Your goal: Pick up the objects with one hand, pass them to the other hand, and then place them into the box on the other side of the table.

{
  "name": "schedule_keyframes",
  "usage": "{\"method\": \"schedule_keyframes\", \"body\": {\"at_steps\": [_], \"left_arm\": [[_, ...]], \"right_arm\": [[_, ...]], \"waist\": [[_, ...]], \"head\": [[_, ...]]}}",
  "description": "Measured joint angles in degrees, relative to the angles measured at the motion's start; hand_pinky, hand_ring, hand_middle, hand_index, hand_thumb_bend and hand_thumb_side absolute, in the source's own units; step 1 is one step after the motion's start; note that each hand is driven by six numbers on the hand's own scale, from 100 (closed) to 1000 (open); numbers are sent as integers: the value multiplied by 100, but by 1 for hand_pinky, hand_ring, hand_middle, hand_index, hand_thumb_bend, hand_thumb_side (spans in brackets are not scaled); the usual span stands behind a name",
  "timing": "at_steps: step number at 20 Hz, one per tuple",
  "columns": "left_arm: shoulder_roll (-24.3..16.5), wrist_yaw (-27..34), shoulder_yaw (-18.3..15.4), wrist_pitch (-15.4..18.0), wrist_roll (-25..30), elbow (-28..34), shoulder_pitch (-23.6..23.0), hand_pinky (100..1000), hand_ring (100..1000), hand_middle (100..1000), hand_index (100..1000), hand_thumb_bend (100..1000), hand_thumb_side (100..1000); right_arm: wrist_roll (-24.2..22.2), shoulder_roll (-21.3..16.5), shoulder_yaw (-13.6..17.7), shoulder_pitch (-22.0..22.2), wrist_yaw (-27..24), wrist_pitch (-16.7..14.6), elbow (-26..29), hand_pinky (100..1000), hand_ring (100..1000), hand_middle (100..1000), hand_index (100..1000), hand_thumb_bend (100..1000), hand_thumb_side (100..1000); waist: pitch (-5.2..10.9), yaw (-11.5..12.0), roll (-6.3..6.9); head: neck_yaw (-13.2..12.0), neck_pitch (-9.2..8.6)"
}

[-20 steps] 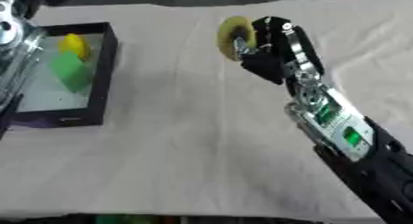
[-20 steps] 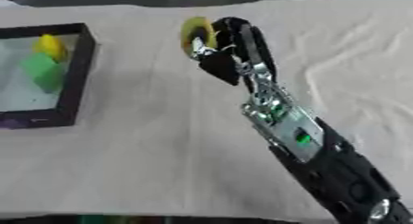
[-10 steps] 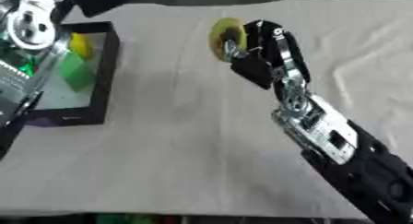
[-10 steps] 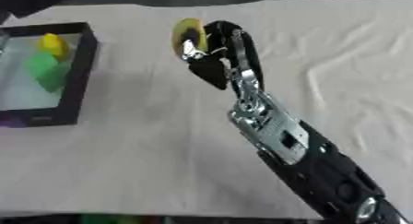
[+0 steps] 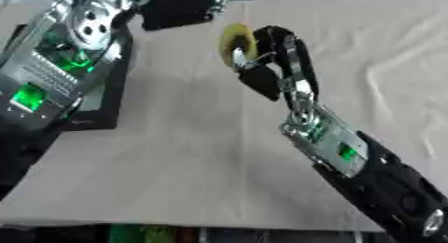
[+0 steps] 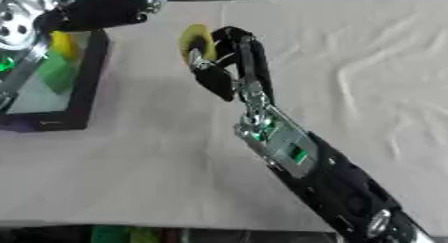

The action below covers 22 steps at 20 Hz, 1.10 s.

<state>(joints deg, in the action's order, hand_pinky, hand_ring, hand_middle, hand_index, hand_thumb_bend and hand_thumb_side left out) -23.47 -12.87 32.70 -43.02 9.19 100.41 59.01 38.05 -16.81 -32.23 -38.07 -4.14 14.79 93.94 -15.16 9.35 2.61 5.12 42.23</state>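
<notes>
Two robot hands meet mid-counter: the right robot hand (image 6: 219,62) has its fingers curled round a yellow disc (image 6: 193,41), which juts from it toward the left. The left robot hand (image 5: 179,7) (fingers' state unclear) hangs just far-left of it, above the box (image 6: 83,94).

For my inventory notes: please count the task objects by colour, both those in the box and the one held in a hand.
Yellow: 2, the disc in the right hand and one piece in the box.
Green: 1, in the box.
Total: 3.
</notes>
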Motion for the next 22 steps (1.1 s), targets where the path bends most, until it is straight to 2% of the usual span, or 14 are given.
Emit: {"method": "schedule_keyframes", "body": {"at_steps": [5, 13, 18, 22], "left_arm": [[112, -184, 171, -259, 303, -250, 54, 738, 790, 716, 814, 100, 589], [260, -542, 354, -487, 644, -641, 62, 788, 823, 747, 850, 106, 655], [275, -828, 424, -483, 818, -779, 70, 829, 849, 760, 856, 201, 654], [276, -1050, 451, -440, 1062, -805, 73, 832, 852, 756, 851, 274, 755]], "right_arm": [[62, 41, -33, -27, 183, -105, -46, 515, 518, 367, 487, 100, 194], [219, 99, -71, -29, 315, -191, -145, 515, 520, 368, 476, 100, 181], [290, 99, -96, -30, 509, -285, -146, 515, 522, 370, 475, 100, 163], [284, 99, -107, -31, 766, -391, -159, 517, 523, 371, 475, 100, 137]], "waist": [[0, 10, 12], [0, 23, 13], [0, 29, 10], [0, 39, 10]], "head": [[-10, 1], [-41, 12], [-45, 50], [-50, 52]]}}
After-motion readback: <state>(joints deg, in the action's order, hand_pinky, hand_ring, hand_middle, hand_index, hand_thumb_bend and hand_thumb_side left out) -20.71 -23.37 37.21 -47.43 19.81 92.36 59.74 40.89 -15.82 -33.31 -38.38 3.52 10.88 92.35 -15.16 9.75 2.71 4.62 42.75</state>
